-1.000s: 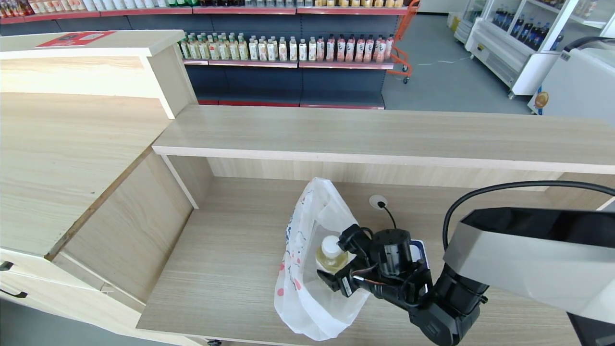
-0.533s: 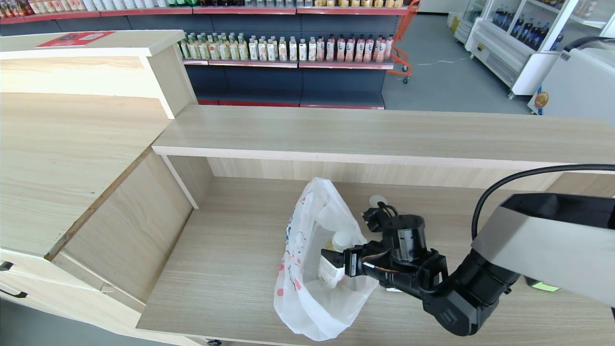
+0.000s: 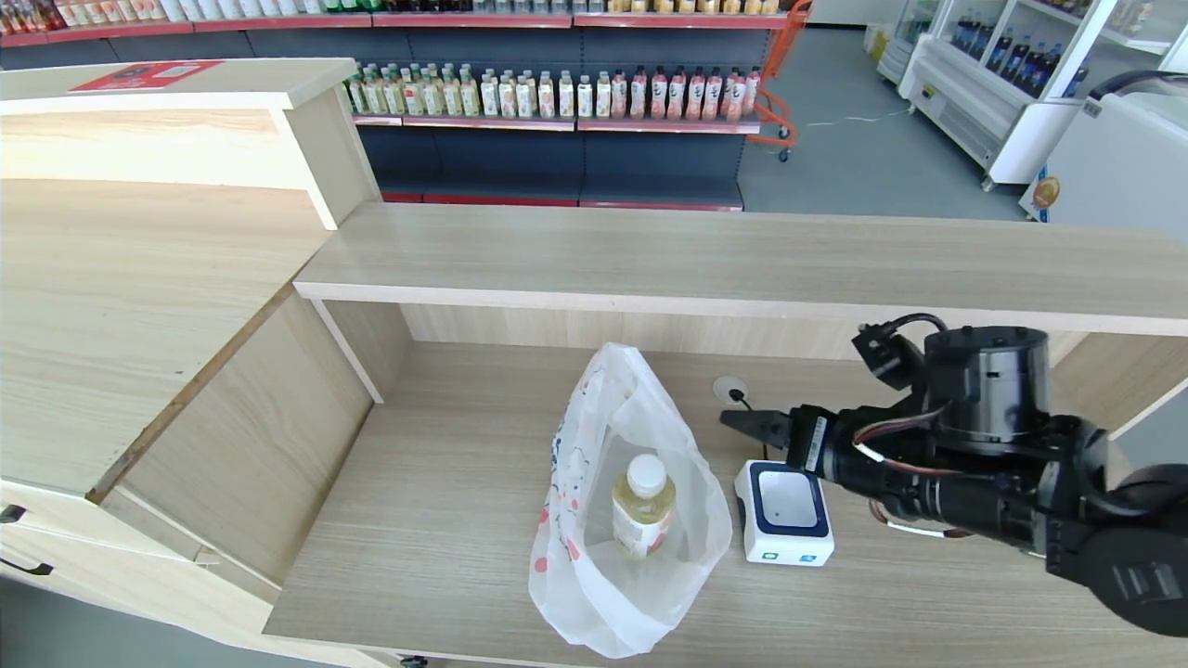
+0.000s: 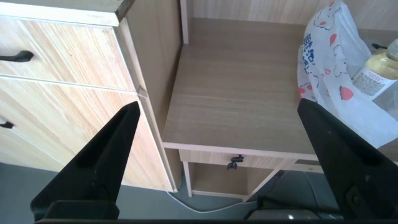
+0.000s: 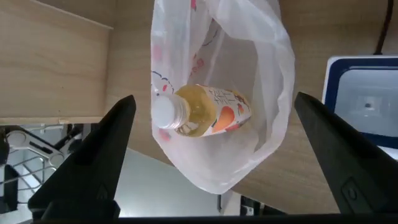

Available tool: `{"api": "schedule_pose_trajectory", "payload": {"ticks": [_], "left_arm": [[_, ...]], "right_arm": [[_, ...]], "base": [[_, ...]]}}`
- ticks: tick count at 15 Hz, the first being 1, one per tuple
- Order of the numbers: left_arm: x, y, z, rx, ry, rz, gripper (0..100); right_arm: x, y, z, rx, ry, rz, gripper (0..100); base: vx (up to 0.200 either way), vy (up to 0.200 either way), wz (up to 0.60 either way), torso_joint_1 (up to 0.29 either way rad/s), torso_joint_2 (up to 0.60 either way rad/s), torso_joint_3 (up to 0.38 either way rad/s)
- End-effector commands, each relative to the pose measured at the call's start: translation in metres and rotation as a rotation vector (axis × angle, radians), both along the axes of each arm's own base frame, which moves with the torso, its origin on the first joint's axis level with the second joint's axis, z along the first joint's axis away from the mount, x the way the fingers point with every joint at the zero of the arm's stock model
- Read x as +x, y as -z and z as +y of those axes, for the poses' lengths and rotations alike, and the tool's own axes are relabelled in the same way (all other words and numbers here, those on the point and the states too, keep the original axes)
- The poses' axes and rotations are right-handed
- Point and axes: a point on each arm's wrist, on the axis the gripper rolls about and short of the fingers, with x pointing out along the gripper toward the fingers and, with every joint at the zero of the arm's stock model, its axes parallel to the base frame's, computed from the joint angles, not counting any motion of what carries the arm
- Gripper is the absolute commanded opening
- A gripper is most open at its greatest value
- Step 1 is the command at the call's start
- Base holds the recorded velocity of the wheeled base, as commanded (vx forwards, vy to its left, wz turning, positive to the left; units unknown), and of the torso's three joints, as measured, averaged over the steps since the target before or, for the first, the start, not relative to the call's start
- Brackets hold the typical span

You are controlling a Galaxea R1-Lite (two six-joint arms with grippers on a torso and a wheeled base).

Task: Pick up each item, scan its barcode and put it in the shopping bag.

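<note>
One bottle (image 3: pixel 642 501) upright, cap up, inside shopping bag (image 3: pixel 594 575) on counter (image 3: pixel 445 520). Right jaws wide, empty, hover by scanner (image 3: pixel 784 510); bottle to their left. Left jaws wide, farther off.

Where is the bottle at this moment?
In the head view the bottle sits inside the bag on the lower counter, just left of the scanner.

All views sharing the shopping bag (image 3: pixel 594 445)
Head view is looking down on it; left wrist view is facing it from farther off; right wrist view is peering closely into it.
</note>
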Motion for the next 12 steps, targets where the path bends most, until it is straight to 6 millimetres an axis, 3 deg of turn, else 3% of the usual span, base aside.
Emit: {"api": "schedule_pose_trajectory", "payload": {"ticks": [1,6,7,10,12], "left_arm": [[0.000,0.000,0.000,0.000,0.000,-0.001,100],[0.000,0.000,0.000,0.000,0.000,-0.001,100],[0.000,0.000,0.000,0.000,0.000,-0.001,100],[0.000,0.000,0.000,0.000,0.000,-0.001,100],[0.000,0.000,0.000,0.000,0.000,-0.001,100]], "right_arm": [[-0.051,-0.045,-0.057,0.011,0.133,-0.005,100],[-0.070,-0.043,-0.112,-0.110,0.338,0.013,100],[-0.070,-0.043,-0.112,-0.110,0.338,0.013,100],[-0.095,-0.036,-0.118,-0.123,0.358,0.064,100],[-0.103,-0.035,-0.119,-0.125,0.360,0.067,100]], "base": [[0.000,0.000,0.00,0.000,0.00,0.000],[0.000,0.000,0.00,0.000,0.00,0.000],[0.000,0.000,0.00,0.000,0.00,0.000],[0.000,0.000,0.00,0.000,0.00,0.000],[0.000,-0.200,0.00,0.000,0.00,0.000]]}}
